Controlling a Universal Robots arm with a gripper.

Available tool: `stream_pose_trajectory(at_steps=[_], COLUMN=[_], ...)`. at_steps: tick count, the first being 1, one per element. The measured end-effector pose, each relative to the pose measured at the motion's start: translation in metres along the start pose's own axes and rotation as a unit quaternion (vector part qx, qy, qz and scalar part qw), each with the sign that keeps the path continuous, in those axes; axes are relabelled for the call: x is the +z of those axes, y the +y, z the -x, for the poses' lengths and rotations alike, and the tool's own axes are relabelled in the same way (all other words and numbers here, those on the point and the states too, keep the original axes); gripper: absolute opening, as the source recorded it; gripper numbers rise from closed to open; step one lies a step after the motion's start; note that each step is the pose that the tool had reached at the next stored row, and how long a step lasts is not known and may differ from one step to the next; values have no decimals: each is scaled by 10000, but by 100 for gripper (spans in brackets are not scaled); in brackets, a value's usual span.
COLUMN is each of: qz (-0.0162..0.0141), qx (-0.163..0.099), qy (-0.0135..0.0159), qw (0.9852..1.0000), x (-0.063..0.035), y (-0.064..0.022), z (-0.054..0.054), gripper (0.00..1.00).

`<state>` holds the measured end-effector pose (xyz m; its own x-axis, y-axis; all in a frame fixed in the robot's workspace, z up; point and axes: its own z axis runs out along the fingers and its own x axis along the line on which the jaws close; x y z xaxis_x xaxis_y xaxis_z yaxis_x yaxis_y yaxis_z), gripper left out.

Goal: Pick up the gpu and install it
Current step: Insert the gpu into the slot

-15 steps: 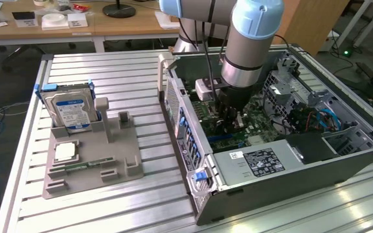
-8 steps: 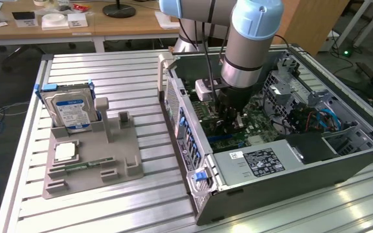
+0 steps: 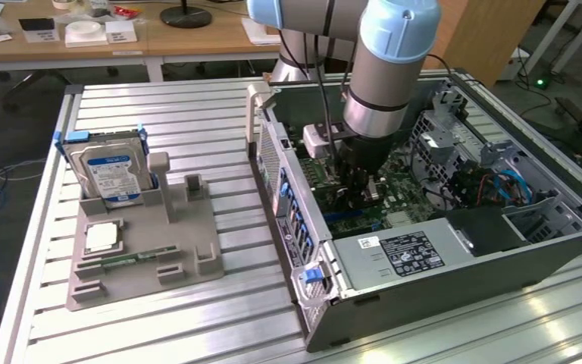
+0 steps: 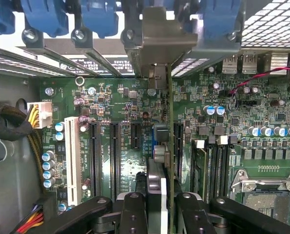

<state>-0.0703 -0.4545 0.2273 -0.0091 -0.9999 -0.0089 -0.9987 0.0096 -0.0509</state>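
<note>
Exterior view first: we see the ribbed metal table (image 3: 170, 114) carrying an open computer case (image 3: 442, 258) on the exterior view's right and a grey parts holder (image 3: 139, 258) on the exterior view's left. Our robot arm (image 3: 392, 68) reaches straight down into the case, its lower end over the green motherboard (image 3: 392, 201). On the holder, the silver hard drive with a blue label (image 3: 109, 171) stands upright in its slot, a square processor chip (image 3: 101, 236) lies flat below it, and a narrow green memory stick (image 3: 134, 258) lies just beside the chip.

Inside the case, in the wrist view, we look along the motherboard (image 4: 115, 102) with its row of long black expansion slots (image 4: 114, 156) and one white slot (image 4: 71, 158). The gpu (image 4: 169, 117) stands on edge over the board, running from between the gripper (image 4: 160, 200) up to the case's rear wall, where its silver metal bracket (image 4: 166, 36) sits among the blue slot latches (image 4: 98, 14). The black fingers (image 4: 132, 207) are closed in on either side of the card's near end, pinching it. We cannot tell whether the card's lower edge is fully seated in a slot.
</note>
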Motion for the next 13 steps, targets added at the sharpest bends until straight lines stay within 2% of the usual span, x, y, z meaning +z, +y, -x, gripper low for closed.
stream_pose_trajectory(at_steps=[13], qz=[0], qx=[2], qy=[0], qw=[10000], x=[1], y=[1], z=[-15], gripper=[28])
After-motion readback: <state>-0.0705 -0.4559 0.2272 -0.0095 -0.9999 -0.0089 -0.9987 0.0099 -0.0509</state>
